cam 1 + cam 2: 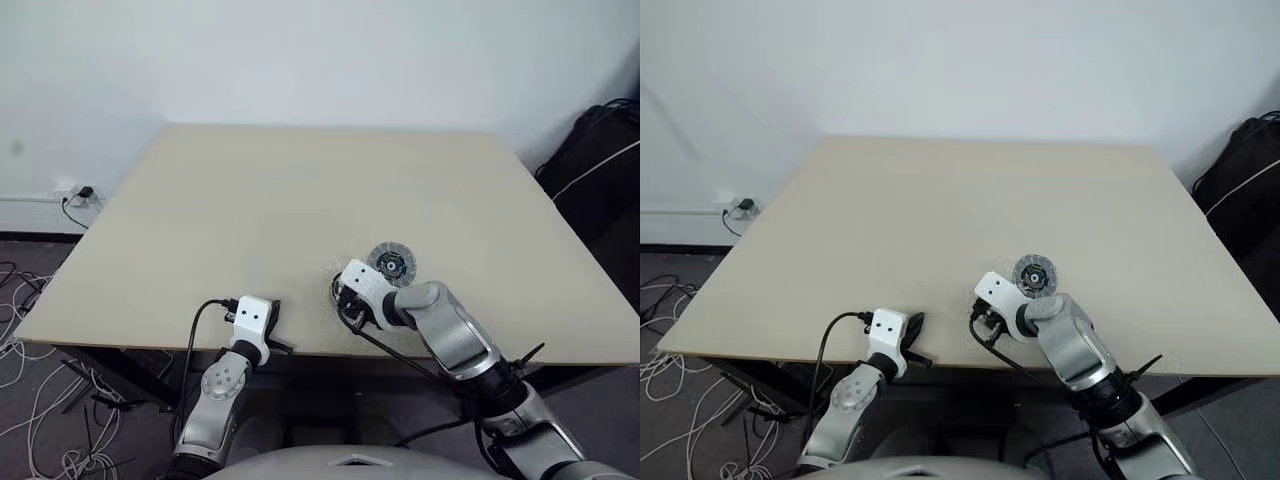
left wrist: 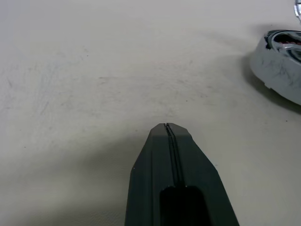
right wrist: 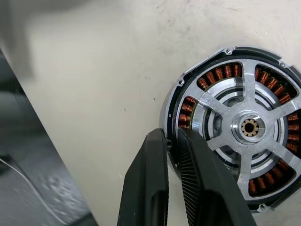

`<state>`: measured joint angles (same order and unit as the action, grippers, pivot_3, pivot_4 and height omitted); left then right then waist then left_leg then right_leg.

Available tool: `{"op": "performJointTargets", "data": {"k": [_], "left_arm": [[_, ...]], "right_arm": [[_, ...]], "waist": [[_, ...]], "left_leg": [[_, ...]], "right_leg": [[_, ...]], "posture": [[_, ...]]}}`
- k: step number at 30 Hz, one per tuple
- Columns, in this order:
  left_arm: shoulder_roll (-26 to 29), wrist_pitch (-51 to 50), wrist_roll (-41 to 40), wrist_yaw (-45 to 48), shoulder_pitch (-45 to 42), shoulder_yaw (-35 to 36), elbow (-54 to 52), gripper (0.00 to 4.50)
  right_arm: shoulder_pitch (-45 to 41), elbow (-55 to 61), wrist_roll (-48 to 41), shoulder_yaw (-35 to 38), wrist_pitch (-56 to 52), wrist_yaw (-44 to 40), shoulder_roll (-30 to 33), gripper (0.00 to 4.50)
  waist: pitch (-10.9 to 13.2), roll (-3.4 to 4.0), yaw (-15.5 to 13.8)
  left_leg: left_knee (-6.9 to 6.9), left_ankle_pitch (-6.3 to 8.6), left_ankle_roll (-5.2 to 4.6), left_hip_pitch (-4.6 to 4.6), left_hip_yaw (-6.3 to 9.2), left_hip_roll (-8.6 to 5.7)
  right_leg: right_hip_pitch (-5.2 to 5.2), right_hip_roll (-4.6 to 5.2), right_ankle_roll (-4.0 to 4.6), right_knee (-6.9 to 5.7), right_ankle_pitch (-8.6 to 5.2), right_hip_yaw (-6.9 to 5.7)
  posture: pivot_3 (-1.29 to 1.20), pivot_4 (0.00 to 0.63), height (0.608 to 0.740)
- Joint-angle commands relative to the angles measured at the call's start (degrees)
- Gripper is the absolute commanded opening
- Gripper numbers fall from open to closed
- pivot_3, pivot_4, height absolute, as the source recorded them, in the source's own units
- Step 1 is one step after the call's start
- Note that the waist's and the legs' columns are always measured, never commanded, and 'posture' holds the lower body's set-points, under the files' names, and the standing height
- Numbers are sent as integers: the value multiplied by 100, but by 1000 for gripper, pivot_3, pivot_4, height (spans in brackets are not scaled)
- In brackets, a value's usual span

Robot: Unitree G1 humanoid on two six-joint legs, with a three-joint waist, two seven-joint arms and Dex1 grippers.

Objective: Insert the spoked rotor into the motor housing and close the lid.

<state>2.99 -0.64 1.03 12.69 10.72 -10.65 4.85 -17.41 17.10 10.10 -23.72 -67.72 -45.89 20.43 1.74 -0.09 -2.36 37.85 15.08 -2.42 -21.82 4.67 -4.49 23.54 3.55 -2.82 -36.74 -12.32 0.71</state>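
Pinching the rim of the spoked rotor [image 3: 244, 127] already seated over the motor housing [image 3: 214, 77] on the tabletop [image 1: 300, 200], the right tool [image 3: 171, 141] risks tilting it, while the left tool [image 2: 168, 128] rests pressed together and the lid [image 1: 391, 264] lies beside.

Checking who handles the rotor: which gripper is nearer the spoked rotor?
Right. The right gripper pinches the rim of the spoked rotor, seated over the motor housing. The left gripper sits shut, apart by the table's near edge.
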Motion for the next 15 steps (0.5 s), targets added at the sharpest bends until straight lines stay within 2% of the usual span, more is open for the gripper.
{"op": "performJointTargets", "data": {"k": [1, 7, 15], "left_arm": [[-31, 115, -56, 32, -31, -16, -51, 0], [-30, 119, -46, 55, -46, -36, -11, 0], [-27, 130, -37, 62, -64, -37, 12, 0]], "right_arm": [[-109, 588, -297, 201, -604, 265, -142, 107], [-224, 1013, -749, 330, -1391, 746, -439, 107], [-339, 500, -968, 516, -1305, 1558, -752, 107]], "waist": [[0, 2, 3], [3, 7, 28], [3, 9, 70]], "left_leg": [[-1, 2, 0, 0, 0, 0], [0, 3, -1, 0, 0, 1], [1, 1, 1, 1, -1, 0]], "right_leg": [[1, 0, 2, 0, -2, 0], [1, 0, -26, -2, -19, -3], [0, -1, -28, -3, -19, -3]], "posture": [[0, 0, 740], [0, 0, 740], [0, 0, 740]]}}
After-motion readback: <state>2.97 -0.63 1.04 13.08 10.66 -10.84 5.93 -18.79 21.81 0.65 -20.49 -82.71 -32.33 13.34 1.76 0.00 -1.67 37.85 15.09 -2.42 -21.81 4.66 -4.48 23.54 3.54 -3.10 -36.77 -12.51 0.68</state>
